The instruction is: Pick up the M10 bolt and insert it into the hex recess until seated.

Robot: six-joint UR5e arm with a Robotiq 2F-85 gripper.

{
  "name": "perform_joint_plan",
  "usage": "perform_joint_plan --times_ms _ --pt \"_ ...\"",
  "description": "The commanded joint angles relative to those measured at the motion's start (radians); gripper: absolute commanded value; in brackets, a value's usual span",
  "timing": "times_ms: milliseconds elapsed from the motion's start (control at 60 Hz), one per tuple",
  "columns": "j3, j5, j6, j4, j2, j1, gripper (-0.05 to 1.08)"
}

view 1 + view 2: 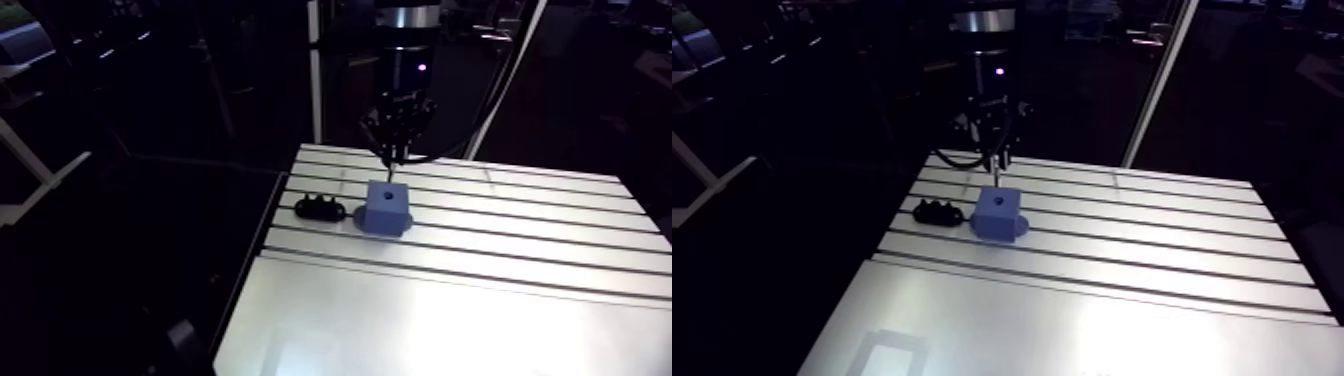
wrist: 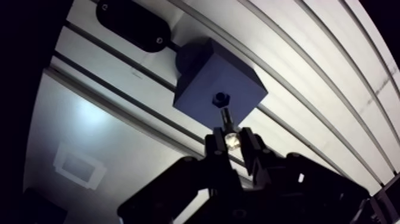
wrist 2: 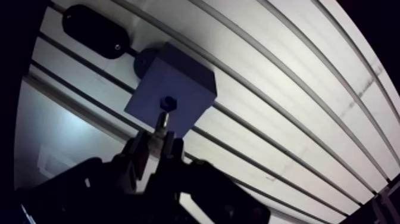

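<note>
A blue block (image 2: 219,90) with a dark hex recess (image 2: 221,98) in its top face stands on the slotted table (image 1: 520,230). My gripper (image 2: 231,140) hangs just above it, shut on the M10 bolt (image 2: 229,128), whose shiny head sits between the fingertips. The shank points down toward the recess, its tip close over the opening; I cannot tell whether it touches. In the arm view the gripper (image 1: 396,150) is straight over the block (image 1: 387,208).
A black oblong part with small knobs (image 1: 319,209) lies beside the block, on the side toward the table's left edge. Long slots run across the aluminium table. A smooth plate (image 1: 440,330) covers the near part.
</note>
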Motion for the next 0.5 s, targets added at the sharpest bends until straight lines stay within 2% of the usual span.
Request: perform_joint_plan --times_ms 17,283,500 --pt "0.0 0.0 0.001 -0.004 0.008 0.0 1.08" --pt "0.007 -0.007 0.001 -0.004 0.011 0.0 1.08" --pt "0.011 -0.006 0.001 -0.005 0.012 0.0 1.08"
